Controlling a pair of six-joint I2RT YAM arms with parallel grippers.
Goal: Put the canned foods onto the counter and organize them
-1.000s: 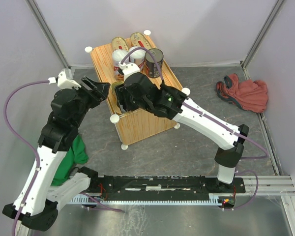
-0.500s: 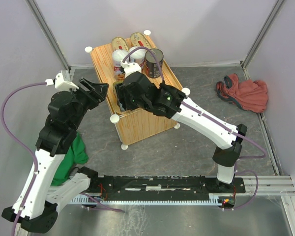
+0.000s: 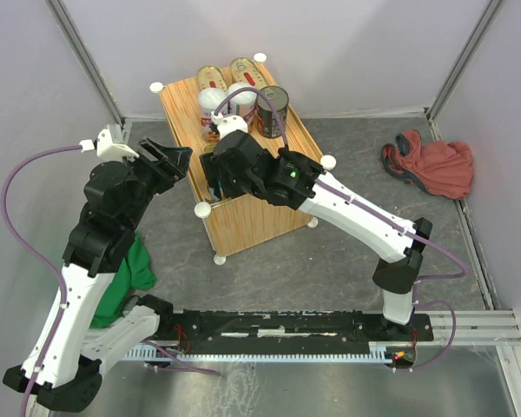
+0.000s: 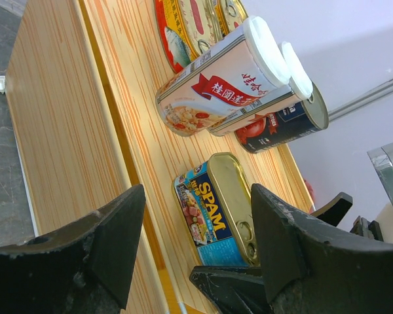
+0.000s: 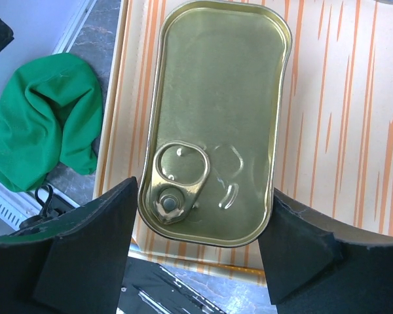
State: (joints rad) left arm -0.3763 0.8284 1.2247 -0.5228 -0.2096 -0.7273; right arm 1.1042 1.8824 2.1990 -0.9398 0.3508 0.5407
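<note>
Green crumpled cloth (image 5: 46, 124) lying on grey floor, near-left of counter. Left gripper (image 3: 175, 161) hovering beside counter's left edge, jaws standing apart, holding nothing. Right gripper (image 5: 204, 190) hanging over rectangular gold tin with blue sides (image 5: 216, 98), fingers straddling it, spread wider than tin, not clamping. Tin lying flat on large light-wood-grain counter (image 5: 340, 131), near left edge. Beyond: two tall white-lidded cans (image 4: 216, 85) and dark round can (image 4: 281, 127) standing together. Two oval gold red-label tins (image 3: 211, 76) lying flat at far end.

Glossy gold metal tin (image 5: 216, 124); matt wood-grain counter (image 5: 340, 131); crumpled green cloth (image 5: 42, 124).
</note>
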